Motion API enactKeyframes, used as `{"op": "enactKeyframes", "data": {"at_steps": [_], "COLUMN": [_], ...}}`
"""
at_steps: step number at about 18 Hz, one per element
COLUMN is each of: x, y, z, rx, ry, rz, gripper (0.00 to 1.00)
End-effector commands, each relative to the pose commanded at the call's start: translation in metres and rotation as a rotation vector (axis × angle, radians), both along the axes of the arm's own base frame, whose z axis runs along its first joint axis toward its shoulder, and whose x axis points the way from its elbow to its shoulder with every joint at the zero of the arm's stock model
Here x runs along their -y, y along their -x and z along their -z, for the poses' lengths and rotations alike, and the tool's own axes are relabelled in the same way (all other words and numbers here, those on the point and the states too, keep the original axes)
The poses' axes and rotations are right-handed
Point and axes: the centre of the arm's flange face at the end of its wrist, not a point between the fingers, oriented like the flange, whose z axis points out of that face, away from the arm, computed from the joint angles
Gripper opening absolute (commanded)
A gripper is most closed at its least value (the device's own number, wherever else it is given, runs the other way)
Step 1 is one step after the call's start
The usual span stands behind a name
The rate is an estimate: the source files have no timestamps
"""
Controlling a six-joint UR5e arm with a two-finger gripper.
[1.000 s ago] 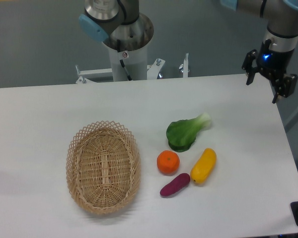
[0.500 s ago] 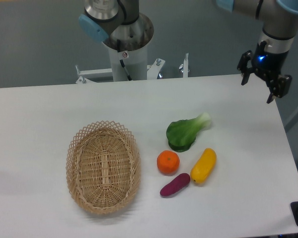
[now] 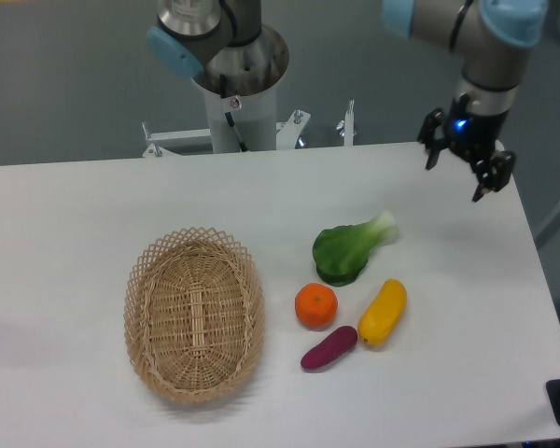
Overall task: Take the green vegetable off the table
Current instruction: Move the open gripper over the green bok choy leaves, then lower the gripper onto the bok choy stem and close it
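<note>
The green vegetable (image 3: 347,248) lies on the white table (image 3: 75,215), right of centre, its dark leafy head toward the front left and its pale stalk pointing back right. My gripper (image 3: 454,175) hangs above the table's back right area, up and to the right of the vegetable and well apart from it. Its two fingers are spread, open, with nothing between them.
A woven wicker basket (image 3: 194,314) sits left of centre. An orange (image 3: 315,305), a yellow oblong fruit (image 3: 383,312) and a purple eggplant-like piece (image 3: 329,347) cluster just in front of the vegetable. The robot's base column (image 3: 238,89) stands behind the table's back edge.
My gripper has moved left and slightly down over the last second, from the table's far right edge toward the vegetable's side. The objects on the table have not moved.
</note>
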Motion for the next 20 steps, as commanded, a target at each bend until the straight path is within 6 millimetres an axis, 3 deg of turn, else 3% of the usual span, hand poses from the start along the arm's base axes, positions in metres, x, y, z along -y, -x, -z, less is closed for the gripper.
{"op": "enactKeyframes", "data": {"at_steps": [5, 12, 20], "x": [-0.007, -0.027, -0.029], "y": [-0.013, -0.029, -0.041], "z": [0.04, 0.065, 0.093], "rx": [0.063, 0.03, 0.037], "ry": [0.032, 0.246, 0.252], "rz": [0.005, 0.093, 0.099], "gripper": [1.0, 1.0, 1.0]}}
